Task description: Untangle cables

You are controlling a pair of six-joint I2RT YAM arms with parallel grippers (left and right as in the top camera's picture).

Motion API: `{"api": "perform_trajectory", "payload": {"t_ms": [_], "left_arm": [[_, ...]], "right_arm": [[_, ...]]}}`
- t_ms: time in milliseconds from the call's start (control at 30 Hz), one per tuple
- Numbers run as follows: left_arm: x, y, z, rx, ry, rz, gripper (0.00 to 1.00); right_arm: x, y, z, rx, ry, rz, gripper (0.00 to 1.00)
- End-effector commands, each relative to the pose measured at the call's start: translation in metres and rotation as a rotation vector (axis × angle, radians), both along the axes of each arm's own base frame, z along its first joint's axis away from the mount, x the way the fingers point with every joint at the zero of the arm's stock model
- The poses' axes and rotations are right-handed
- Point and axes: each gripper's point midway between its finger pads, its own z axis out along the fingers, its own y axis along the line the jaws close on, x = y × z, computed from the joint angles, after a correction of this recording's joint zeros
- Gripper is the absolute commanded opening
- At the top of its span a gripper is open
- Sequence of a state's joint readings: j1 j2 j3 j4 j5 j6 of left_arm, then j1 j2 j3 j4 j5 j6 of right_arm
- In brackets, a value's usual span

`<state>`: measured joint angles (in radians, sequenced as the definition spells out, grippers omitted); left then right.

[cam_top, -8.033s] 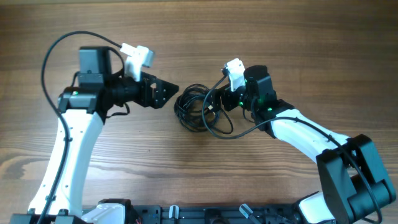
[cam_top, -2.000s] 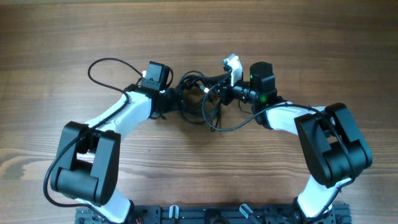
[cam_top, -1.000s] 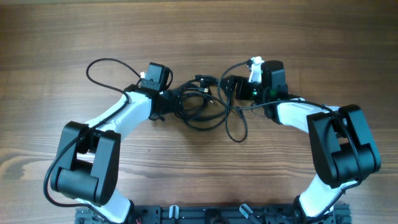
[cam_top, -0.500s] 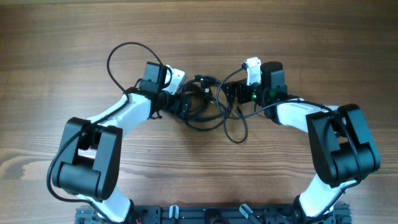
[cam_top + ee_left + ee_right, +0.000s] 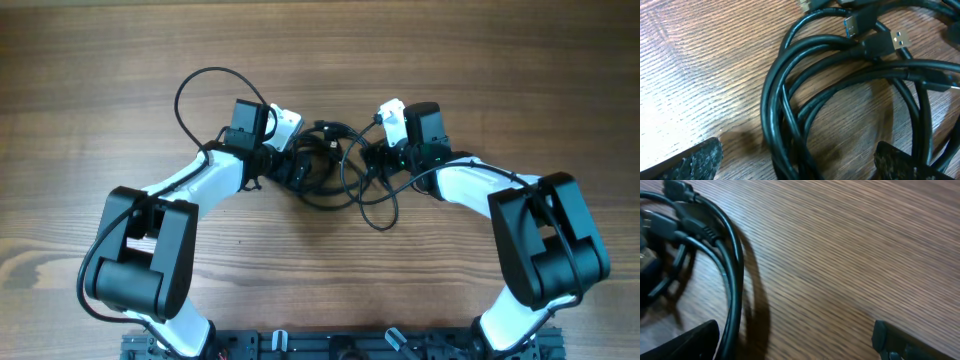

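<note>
Cables (image 5: 771, 115), glossy black loops, grained wooden table (image 5: 320, 50)

The right hand (image 5: 373, 157) has edged left; it sits nearer the cables (image 5: 318, 172).

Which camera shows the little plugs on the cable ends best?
The left wrist view: the plugs sit close up, metal tips clear. Overhead shows the whole tangle, plugs too tiny. Right wrist catches mainly strands at its edge.
</note>
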<state>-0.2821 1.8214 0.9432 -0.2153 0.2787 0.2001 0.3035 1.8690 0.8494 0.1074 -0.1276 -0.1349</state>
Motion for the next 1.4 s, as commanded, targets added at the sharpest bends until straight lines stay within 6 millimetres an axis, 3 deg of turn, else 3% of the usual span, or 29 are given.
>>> {"api": "perform_trajectory", "payload": {"t_ms": [0,133,267,500,667,933,1033,1167,1300,1367], "left_arm": [[-0.026,0.002,-0.029,-0.012,0.134,0.038,1.0],[-0.026,0.002,-0.029,-0.011,0.135,0.038,1.0],[-0.023,0.009,-0.031,0.007,0.147,0.117,1.0],[-0.015,0.056,-0.039,0.182,0.137,0.425,1.0],[-0.024,0.069,-0.042,0.222,0.174,0.521,1.0],[-0.035,0.071,-0.045,0.172,0.256,0.71,1.0],[-0.036,0.06,-0.045,0.077,0.312,0.797,1.0],[-0.028,0.039,-0.041,-0.073,0.358,0.858,1.0],[-0.024,0.037,-0.039,-0.09,0.346,0.845,1.0],[-0.015,0.025,-0.03,-0.147,0.32,0.77,1.0]], "right_arm": [[-0.039,-0.044,-0.052,-0.179,0.172,-0.119,1.0],[-0.047,-0.066,-0.056,-0.265,0.204,-0.22,1.0],[-0.051,-0.07,-0.058,-0.251,0.231,-0.292,1.0],[-0.068,-0.075,-0.064,-0.257,0.307,-0.334,1.0],[-0.074,-0.077,-0.065,-0.186,0.347,-0.494,1.0],[-0.079,-0.064,-0.067,-0.018,0.424,-0.673,1.0],[-0.077,-0.053,-0.066,0.05,0.444,-0.667,1.0],[-0.077,-0.052,-0.066,0.072,0.454,-0.699,1.0],[-0.073,-0.05,-0.065,0.092,0.441,-0.71,1.0],[-0.063,-0.046,-0.062,0.111,0.402,-0.675,0.99]]}}
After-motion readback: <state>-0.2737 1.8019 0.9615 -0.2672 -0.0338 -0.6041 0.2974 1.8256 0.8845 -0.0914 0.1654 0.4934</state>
